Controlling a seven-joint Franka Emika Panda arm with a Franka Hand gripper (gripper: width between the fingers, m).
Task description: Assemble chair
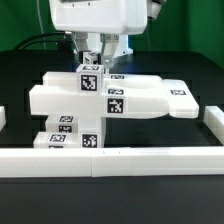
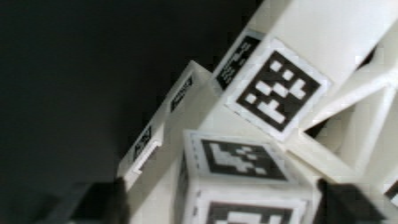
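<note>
**Hand over the upright post of the chair parts**

We see the hand poised at the top of a chunky matte-white plastic post, the upright part of the chair. In the wrist view its two dark fingers stand apart on either side of that post, with a sliver of space showing on each flank, so we read them as spread and not pressing on it; whether they brush the plastic we cannot tell.

Directly below the hand, the post carries black-and-white square tags on its faces. Further down it meets a thick flat white panel lying crosswise, also tagged, which reaches out to the exterior view's right. Below that panel, lower white blocks with smaller tags sit on the black desk.

Farthest from the hand, a long white border rail runs across the desk, set back from its front edge, beyond the lowest blocks.
</note>
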